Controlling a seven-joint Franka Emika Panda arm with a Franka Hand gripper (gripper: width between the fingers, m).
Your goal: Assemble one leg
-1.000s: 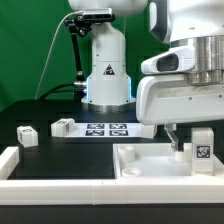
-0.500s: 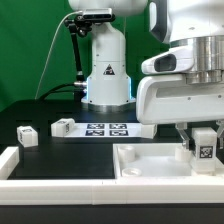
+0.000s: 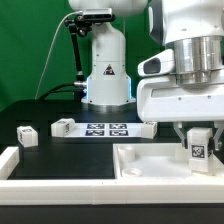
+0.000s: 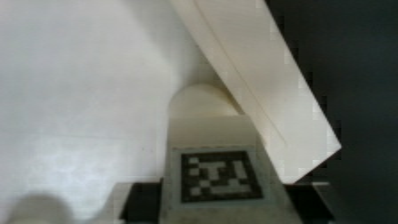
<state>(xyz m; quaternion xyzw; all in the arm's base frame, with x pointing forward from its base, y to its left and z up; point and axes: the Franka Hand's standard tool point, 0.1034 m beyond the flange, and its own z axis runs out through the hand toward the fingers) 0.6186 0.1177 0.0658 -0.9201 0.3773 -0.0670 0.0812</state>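
My gripper [image 3: 198,140] is shut on a leg [image 3: 198,148], a small white block with a black-and-white tag, held upright over the far right part of the large white square panel [image 3: 150,160]. In the wrist view the leg [image 4: 217,150] stands between my dark fingers [image 4: 143,200], its tip close to the panel's raised rim [image 4: 267,90] and flat floor [image 4: 89,90]. I cannot tell whether its tip touches the panel. Two more legs [image 3: 26,134] [image 3: 64,126] lie on the black table at the exterior view's left.
The marker board [image 3: 106,128] lies in front of the robot base [image 3: 106,70]. A white rail [image 3: 60,185] runs along the front edge, with a raised end [image 3: 8,158] at the exterior view's left. A green backdrop stands behind.
My gripper has turned in place over the panel. The other legs have not moved.
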